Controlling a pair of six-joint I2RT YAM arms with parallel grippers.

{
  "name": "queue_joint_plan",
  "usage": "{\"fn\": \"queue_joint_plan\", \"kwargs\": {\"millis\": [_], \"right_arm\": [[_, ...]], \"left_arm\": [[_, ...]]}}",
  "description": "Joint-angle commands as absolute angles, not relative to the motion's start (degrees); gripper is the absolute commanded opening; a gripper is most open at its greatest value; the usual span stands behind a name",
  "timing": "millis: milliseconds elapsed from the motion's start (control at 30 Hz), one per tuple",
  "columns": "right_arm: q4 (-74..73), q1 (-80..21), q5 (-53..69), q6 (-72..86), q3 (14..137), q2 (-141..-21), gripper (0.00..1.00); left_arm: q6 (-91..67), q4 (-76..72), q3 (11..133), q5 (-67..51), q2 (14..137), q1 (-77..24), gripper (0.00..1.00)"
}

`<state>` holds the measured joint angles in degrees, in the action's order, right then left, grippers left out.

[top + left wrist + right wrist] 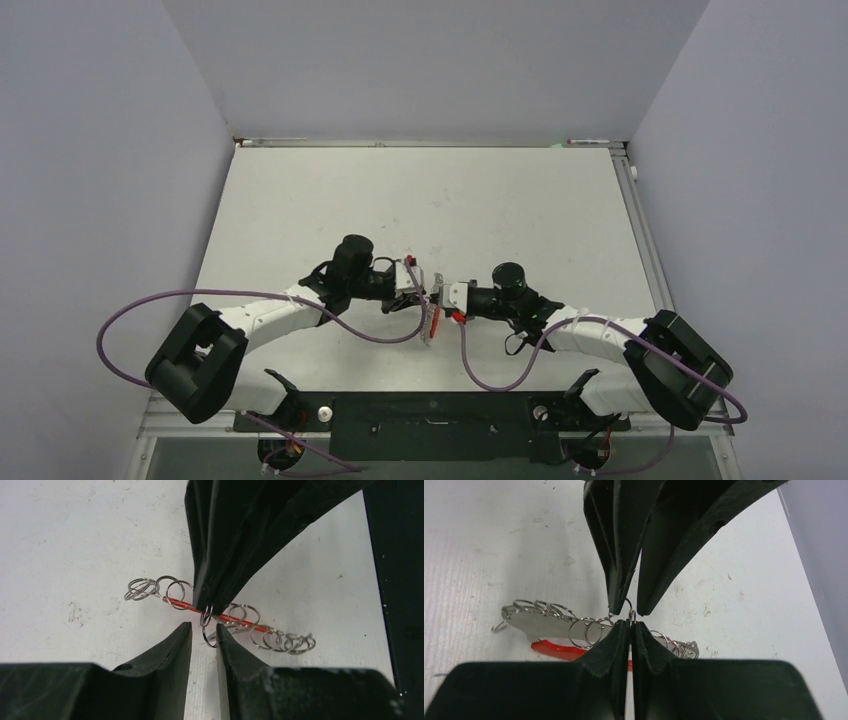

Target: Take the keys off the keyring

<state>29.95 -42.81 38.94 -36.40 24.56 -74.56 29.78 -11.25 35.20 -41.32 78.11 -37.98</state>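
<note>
— Left gripper (204, 632) and right gripper (630, 625) meet tip to tip low over the table (330, 200), toward its near edge. Is any of the job done?

— Not as far as I can judge. The keyring (172, 591) is held up between both tips as one bunch of linked wire loops, and I see nothing lying apart from it.

— And the red strap (554, 649)?

— Up off the table, running along the bunch. One long flat metal plate (536, 624) sits just beside it, with loops along its top edge. I can't make out any keys.

— So what are the grippers on?

— The right one is pinched tight on a small ring (207, 630) and holds it on edge. The left one is narrow. Its fingers (175, 650) sit either side of that ring's lower half, with a gap showing. Every key is left to free, I'd say.
</note>
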Motion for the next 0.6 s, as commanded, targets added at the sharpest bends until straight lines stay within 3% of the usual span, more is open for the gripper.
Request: {"fn": "queue_joint_plan", "kwargs": {"millis": [0, 200, 367, 567], "right_arm": [[40.32, -42.86, 39.95, -34.92, 22.16, -73.31, 0.05], [44.06, -42.49, 39.72, -32.61, 21.28, -73.41, 0.05], [46.91, -41.95, 40.31, -31.0, 19.99, -72.91, 0.05], [54.46, -40.34, 43.27, -26.6, 18.46, -73.83, 0.05]], "left_arm": [[26.75, -12.94, 36.88, -48.56, 78.36, -34.65, 0.22], [27.7, -14.37, 36.0, -50.84, 78.39, -34.02, 0.15], [28.3, -14.66, 35.51, -51.13, 79.36, -33.96, 0.0], [27.05, -17.92, 35.24, -51.62, 80.56, -34.1, 0.0]]}}
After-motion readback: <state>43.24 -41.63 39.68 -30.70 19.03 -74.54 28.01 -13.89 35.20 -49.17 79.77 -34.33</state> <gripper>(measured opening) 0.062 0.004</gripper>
